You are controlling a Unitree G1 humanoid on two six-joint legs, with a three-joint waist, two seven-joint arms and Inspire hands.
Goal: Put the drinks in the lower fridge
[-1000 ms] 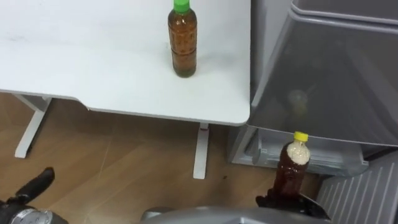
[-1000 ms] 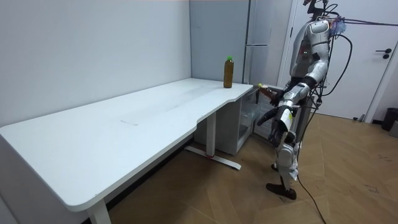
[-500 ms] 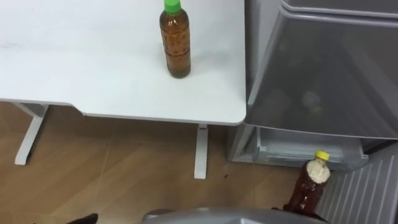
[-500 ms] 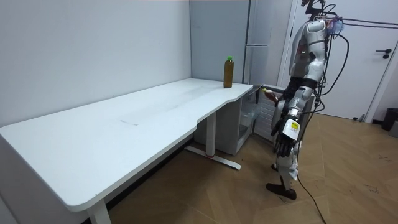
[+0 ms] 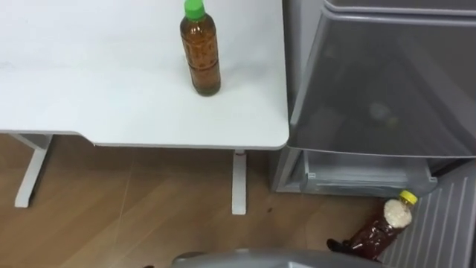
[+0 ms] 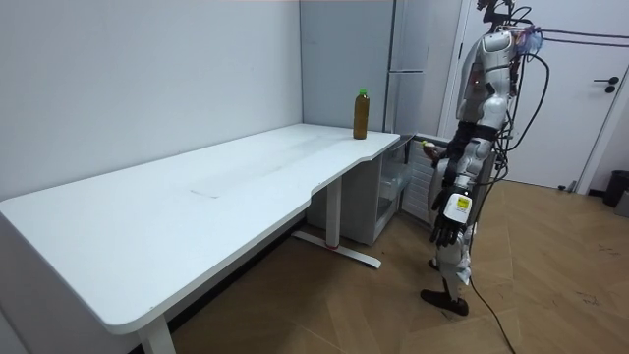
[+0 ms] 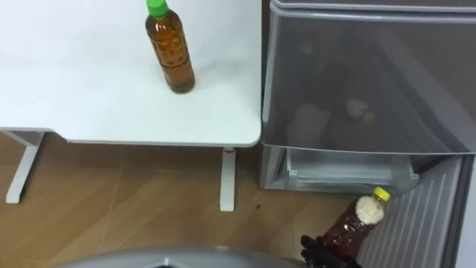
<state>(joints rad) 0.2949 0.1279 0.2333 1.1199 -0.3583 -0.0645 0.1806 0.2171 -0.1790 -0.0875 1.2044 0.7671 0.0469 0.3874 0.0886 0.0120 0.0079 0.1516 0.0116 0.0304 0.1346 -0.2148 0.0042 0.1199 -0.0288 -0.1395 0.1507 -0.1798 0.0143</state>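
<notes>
Dark fingers (image 7: pixel 318 251) of the right hand (image 5: pixel 343 245) are curled round the base of a yellow-capped bottle (image 5: pixel 385 225) of brown drink, holding it tilted, cap up and to the right, low beside the fridge (image 5: pixel 379 82). The bottle is just in front of the open lower compartment (image 5: pixel 357 179), where a pale drawer-like shelf shows, but it is not yet inside. To do this step well, the hand should probably tip the bottle further over, carry it in over the shelf's front lip, and let go only once its side rests flat. A ribbed grey panel (image 5: pixel 442 223), seemingly the open door, stands close on the right and could catch the cap. The overhanging upper fridge front leaves little room above. A green-capped bottle (image 5: pixel 201 56) stands upright on the white table (image 5: pixel 89 82), near its fridge-side edge, awaiting its turn. In the room view the robot stands facing the fridge, and its left hand (image 6: pixel 444 228) hangs at its side, its grip too small to read.
</notes>
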